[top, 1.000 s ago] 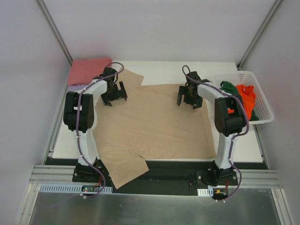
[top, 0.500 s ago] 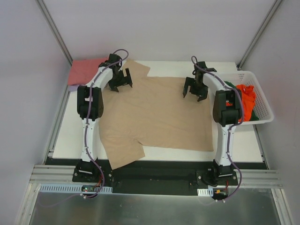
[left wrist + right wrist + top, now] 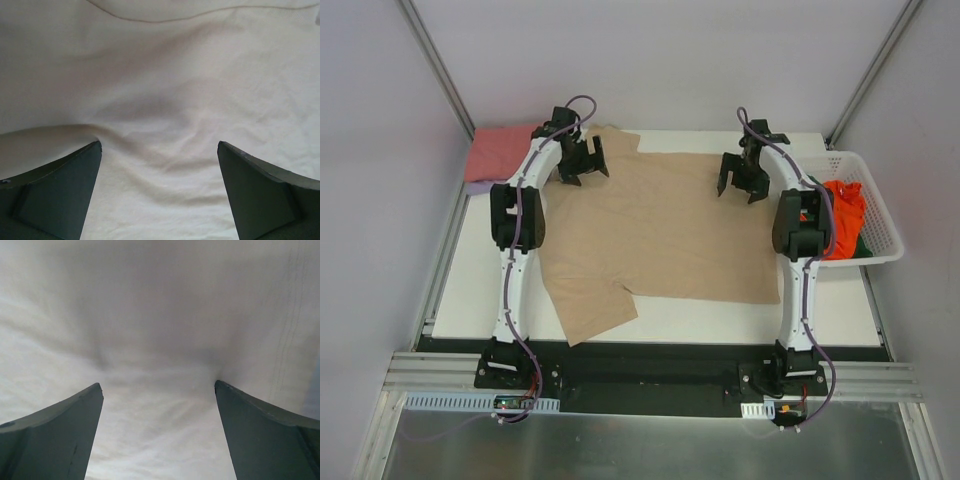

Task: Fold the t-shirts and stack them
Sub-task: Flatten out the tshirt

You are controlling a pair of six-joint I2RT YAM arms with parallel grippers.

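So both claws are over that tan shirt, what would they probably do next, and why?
Probably come back and pinch the cloth at its near edge, to start a fold. The left gripper and right gripper both stand open over the far part of the tan shirt, which lies spread out and unfolded; the wrist views show only cloth in the gap, nothing gripped yet.

tan t-shirt (image 3: 660,240): soft matt cloth | basket (image 3: 880,215): white plastic lattice
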